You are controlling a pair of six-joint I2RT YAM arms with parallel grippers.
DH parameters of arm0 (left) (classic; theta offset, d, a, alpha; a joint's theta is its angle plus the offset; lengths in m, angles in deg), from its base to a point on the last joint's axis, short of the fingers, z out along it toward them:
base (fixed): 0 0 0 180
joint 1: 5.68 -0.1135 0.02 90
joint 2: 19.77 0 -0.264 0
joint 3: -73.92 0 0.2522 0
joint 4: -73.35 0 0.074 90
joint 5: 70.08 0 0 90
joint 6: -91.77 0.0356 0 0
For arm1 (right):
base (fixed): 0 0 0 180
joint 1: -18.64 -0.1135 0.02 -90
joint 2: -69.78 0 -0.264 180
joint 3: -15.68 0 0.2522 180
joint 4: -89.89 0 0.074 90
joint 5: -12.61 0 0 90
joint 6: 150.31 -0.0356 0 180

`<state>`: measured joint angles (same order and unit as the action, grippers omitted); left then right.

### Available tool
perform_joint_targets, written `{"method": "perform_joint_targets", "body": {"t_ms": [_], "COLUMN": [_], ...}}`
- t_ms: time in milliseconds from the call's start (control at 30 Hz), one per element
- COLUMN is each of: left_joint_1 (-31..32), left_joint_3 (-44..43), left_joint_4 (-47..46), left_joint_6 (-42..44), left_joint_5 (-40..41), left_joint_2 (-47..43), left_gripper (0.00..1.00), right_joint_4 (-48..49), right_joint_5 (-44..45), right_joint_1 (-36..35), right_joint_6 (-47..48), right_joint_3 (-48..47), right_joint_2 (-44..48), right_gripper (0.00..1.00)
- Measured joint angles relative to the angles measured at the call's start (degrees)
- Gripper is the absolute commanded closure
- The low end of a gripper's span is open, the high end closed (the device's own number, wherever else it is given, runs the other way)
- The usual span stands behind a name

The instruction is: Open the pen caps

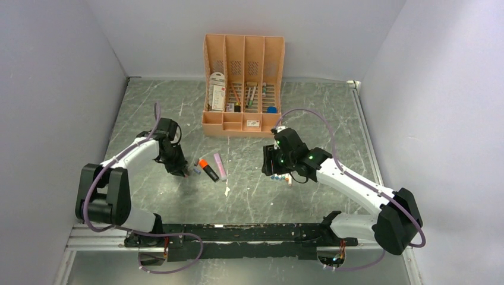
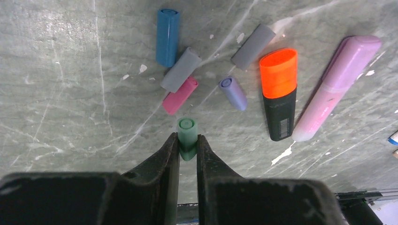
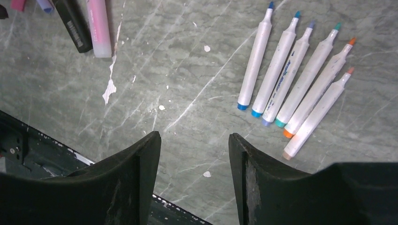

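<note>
While pinched tight in the left gripper (image 2: pixel 187 140), just left of the orange highlighter (image 2: pixel 279 101), treat the green cap (image 2: pixel 187 129) as already off, held near the blue cap (image 2: pixel 167 36) and pink cap (image 2: pixel 179 95) lying loose, also left of it. Right of that highlighter, near six bare markers (image 3: pixel 291 75), find the right gripper (image 3: pixel 195 140) parted and empty. Likely next: drop the green cap, then pin the highlighter's black barrel with one gripper and pull its orange cap (image 2: pixel 279 72) straight off with the other.
</note>
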<state>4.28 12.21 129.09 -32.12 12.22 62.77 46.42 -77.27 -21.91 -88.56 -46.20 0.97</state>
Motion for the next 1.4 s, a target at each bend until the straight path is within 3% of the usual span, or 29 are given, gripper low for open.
{"method": "perform_joint_targets", "body": {"t_ms": [300, 833, 1333, 1400], "left_joint_1": [0.0, 0.0, 0.9, 1.2], "left_joint_3": [1.4, 2.3, 0.1, -1.6], "left_joint_4": [-0.8, -1.9, -1.7, -1.7], "left_joint_6": [-1.9, -4.1, -4.5, -4.4], "left_joint_5": [0.0, 0.1, -0.4, -0.8], "left_joint_2": [2.7, 2.9, -4.6, -6.8], "left_gripper": [0.83, 0.64, 0.27, 0.21], "right_joint_4": [1.4, 1.9, -0.7, -0.8], "right_joint_5": [-3.8, -6.6, -8.1, -8.3], "right_joint_1": [0.0, 0.0, 0.0, 0.0], "right_joint_6": [1.8, 4.1, 5.2, 5.2], "right_joint_3": [1.6, 1.6, 1.6, 1.6], "right_joint_2": [0.0, -0.5, 1.6, 1.6], "right_gripper": [0.44, 0.44, 0.4, 0.35]}}
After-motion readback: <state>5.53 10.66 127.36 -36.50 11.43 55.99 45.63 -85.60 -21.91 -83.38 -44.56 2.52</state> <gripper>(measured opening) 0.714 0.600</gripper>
